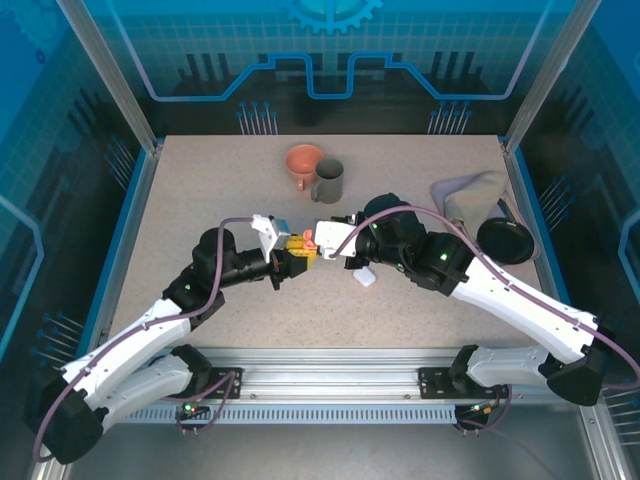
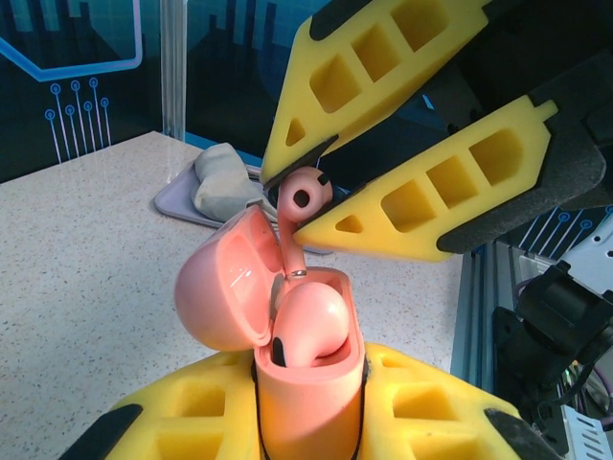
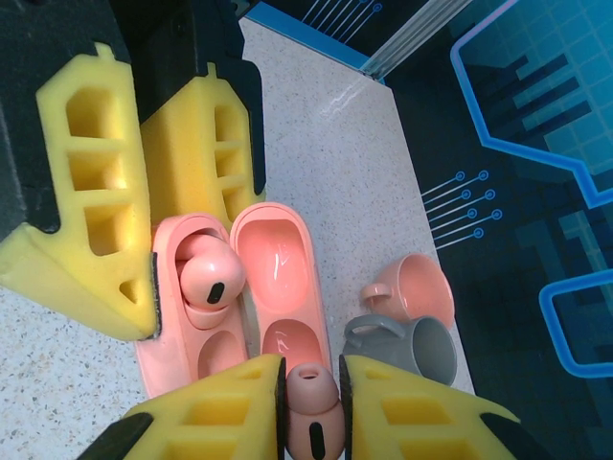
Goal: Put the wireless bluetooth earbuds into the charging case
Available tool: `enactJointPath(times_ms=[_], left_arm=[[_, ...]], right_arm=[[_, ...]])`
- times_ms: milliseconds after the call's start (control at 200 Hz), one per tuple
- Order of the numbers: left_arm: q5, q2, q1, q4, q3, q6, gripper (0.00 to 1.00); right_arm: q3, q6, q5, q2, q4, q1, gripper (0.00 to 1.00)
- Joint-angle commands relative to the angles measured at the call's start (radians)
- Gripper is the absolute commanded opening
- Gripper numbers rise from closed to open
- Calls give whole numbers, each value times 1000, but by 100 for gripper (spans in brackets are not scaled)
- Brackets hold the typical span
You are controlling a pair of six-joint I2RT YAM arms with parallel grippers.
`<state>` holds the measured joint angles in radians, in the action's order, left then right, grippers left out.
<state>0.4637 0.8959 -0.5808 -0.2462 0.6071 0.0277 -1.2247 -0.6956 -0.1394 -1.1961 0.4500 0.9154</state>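
My left gripper (image 2: 311, 414) is shut on a salmon-pink charging case (image 2: 308, 388), held upright with its lid (image 2: 222, 287) swung open. One pink earbud (image 2: 311, 321) sits in a well of the case. My right gripper (image 3: 311, 402) is shut on a second pink earbud (image 3: 312, 410) directly above the case. Its stem reaches down to the case's rim beside the seated one, seen in the left wrist view on the held earbud (image 2: 305, 199). From above, the two grippers (image 1: 290, 255) (image 1: 325, 240) meet tip to tip at mid-table.
A pink cup (image 1: 303, 162) and a grey mug (image 1: 328, 180) stand behind the grippers. A grey cloth on a tray (image 1: 470, 195) and a black round item (image 1: 508, 240) lie at the right. A small white object (image 1: 363, 277) rests under the right arm.
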Motion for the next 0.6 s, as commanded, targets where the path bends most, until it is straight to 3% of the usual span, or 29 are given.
enactJointPath(times_ms=[0, 590], left_arm=[[8, 2, -7, -44, 15, -11, 0], [12, 3, -8, -47, 13, -8, 0]], right_arm=[[8, -35, -18, 21, 13, -10, 22], [22, -87, -49, 12, 39, 11, 22]])
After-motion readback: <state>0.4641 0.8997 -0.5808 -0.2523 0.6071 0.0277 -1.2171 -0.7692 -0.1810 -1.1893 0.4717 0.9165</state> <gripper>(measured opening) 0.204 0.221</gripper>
